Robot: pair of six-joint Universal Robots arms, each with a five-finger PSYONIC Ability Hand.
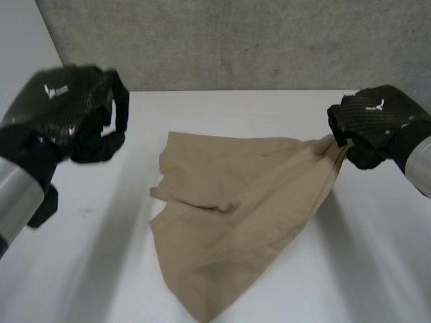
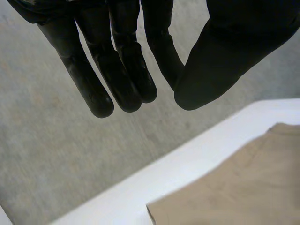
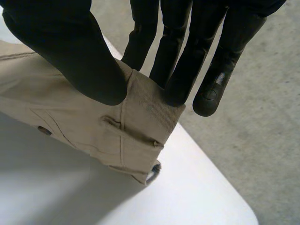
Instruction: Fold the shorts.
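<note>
Clearly the tan shorts (image 1: 229,222) are not yet folded. They lie crumpled across the middle of the white table (image 1: 81,269), running from the lower centre of the head view up to its right side, where one end is drawn off the surface. The right hand (image 1: 374,121), at the right edge of that view, holds this end.

Its wrist view shows why the cloth rises there. The thumb (image 3: 70,51) presses the waistband (image 3: 145,108) against the straight fingers (image 3: 178,70), pinching the band's corner just beside a belt loop (image 3: 112,123) and near a small button (image 3: 44,131). The pull draws diagonal creases toward that hand, which I judge is meant to spread the garment flat before any fold.

The left hand (image 1: 67,108) hangs in the upper left of the head view, above the table and apart from the shorts. In its own wrist view the fingers (image 2: 93,79) are straight and close together, thumb alongside, holding nothing. An edge of the shorts lies on the table beyond the fingertips. This hand is probably placed to take a leg end so that both can lay the cloth evenly. With one corner held, the loose side may bunch further.
</note>
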